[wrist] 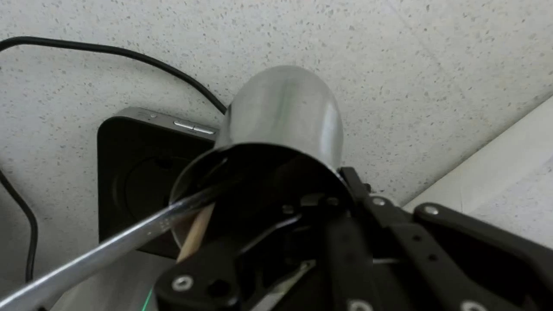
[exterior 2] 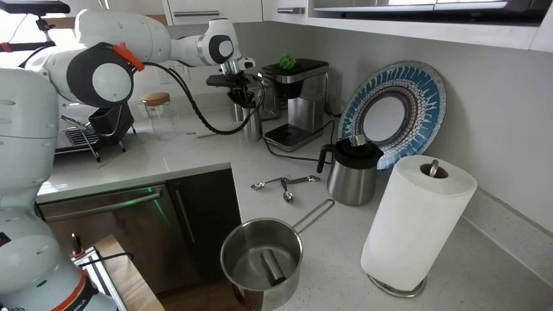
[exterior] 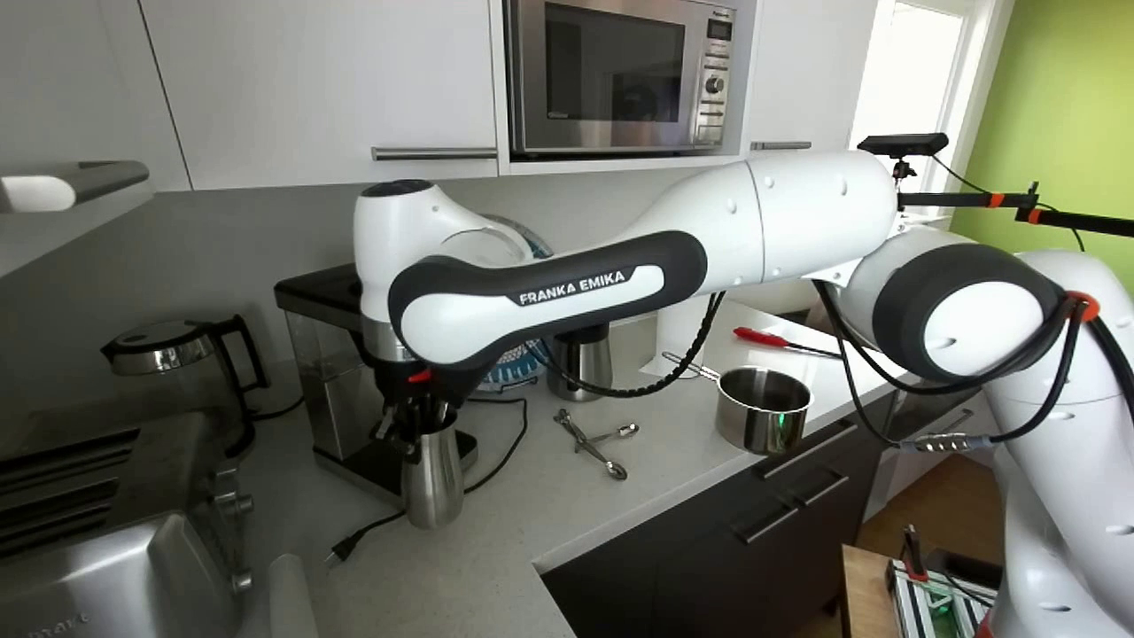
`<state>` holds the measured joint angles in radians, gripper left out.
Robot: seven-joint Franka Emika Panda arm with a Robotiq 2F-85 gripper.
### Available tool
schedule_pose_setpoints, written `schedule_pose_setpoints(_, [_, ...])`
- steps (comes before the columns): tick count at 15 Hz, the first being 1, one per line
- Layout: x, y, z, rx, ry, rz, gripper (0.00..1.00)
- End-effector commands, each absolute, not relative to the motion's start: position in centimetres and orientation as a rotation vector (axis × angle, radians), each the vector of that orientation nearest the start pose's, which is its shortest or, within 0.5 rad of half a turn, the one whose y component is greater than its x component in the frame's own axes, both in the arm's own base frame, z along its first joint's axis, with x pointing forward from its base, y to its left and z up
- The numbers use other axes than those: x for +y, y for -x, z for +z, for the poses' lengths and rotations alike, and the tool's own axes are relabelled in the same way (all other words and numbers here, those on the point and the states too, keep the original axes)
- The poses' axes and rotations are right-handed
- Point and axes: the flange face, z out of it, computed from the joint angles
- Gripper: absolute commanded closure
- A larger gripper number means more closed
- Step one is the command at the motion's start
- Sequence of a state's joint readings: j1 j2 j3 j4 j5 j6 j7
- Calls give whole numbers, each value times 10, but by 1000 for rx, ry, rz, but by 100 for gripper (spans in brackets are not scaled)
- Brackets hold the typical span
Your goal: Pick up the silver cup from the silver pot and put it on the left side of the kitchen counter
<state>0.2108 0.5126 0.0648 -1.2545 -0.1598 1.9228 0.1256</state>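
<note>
In an exterior view a small silver cylinder that looks like the silver cup [exterior 2: 272, 267] lies tilted inside the silver pot [exterior 2: 221, 259], a long-handled steel pot; the pot also shows at the edge of the kitchen counter in an exterior view [exterior: 764, 424]. My gripper [exterior: 421, 425] is far from it, down at the rim of a tall metal tumbler [exterior: 434, 483]. In the wrist view my gripper [wrist: 335, 190] straddles the rim of the tumbler [wrist: 283, 108], one finger outside against the wall, the other in the dark inside. The fingers are closed on the rim. The kitchen counter [exterior: 514, 549] is light and speckled.
Utensil handles [wrist: 116, 246] stick out of the tumbler beside my fingers. A coffee maker [exterior 2: 298, 103] stands close behind it, with a cord. A toaster [exterior: 115, 523], kettle [exterior: 168, 354], steel carafe [exterior 2: 352, 177], measuring spoons [exterior 2: 285, 183] and paper towel roll [exterior 2: 414, 224] are also on the counter.
</note>
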Motion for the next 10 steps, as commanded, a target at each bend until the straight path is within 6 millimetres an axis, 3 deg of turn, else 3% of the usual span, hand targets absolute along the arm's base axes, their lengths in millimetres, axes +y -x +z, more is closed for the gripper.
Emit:
schedule_pose_setpoints(1, [225,-711,481,-153,3312,-436,99])
schedule_pose_setpoints(4, [263,-713,473,-89,3285,-581,99])
schedule_pose_setpoints(5, [249,-705,472,-139,3285,-468,99])
schedule_pose_setpoints(7, [259,-704,465,-149,3281,-471,94])
schedule_pose_setpoints(10, [254,-712,462,-231,3256,-450,99])
